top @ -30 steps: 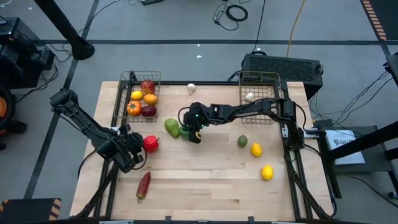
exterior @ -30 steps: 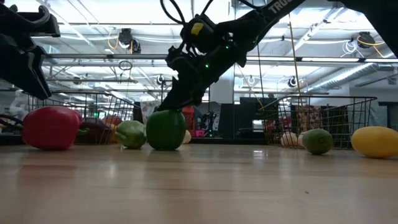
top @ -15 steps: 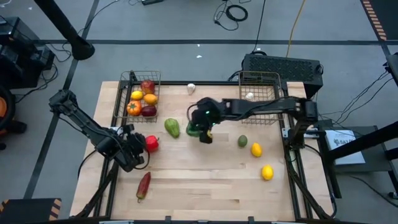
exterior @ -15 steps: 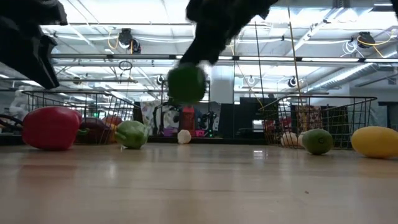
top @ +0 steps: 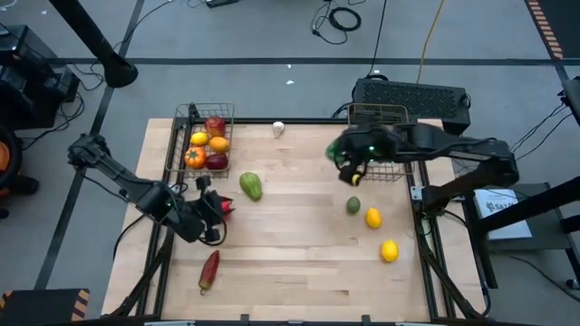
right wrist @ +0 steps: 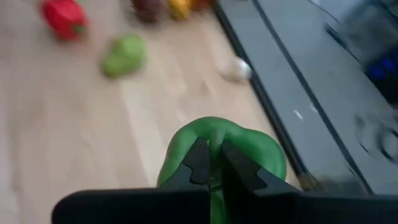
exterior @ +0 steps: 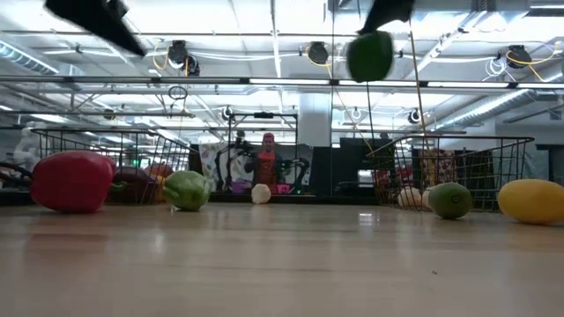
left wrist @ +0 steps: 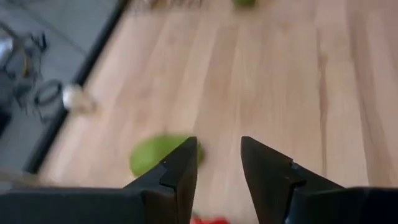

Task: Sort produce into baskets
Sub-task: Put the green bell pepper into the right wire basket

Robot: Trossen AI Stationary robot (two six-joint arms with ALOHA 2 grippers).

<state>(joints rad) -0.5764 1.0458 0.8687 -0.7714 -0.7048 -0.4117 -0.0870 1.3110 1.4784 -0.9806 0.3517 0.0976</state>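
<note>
Wooden table (top: 290, 263) under the two arms, grey floor and cables around it, ceiling lights and racks behind in the low view. Right gripper (top: 349, 166) hangs in the air just beside the right basket (top: 378, 116), at its inner front corner, its fingers pinched tight on the stem of a dark green pepper (right wrist: 221, 152) — in the low view that pepper (exterior: 369, 55) floats high above the boards, clear of everything. Left gripper (top: 210, 210) is well up in the air over the table's left part, just by the red pepper (top: 220, 206); its fingers (left wrist: 180, 174) stand partly apart with nothing between them, bare wood showing in the gap. Left basket (top: 186, 113) holds an apple, a lemon, oranges and a dark red piece, packed together. A light green pepper (top: 250, 186) lies on the wood just right of that basket, and a white garlic (top: 278, 129) rests near the table's far edge between the baskets. Another pale piece (top: 363, 139) lies inside the right basket. In front of that basket, on the wood — a small green fruit (top: 353, 206), then a lemon (top: 373, 217) just beside it, then a second lemon (top: 390, 251) nearer the front. A dark chili (top: 209, 269) lies alone near the front left.
</note>
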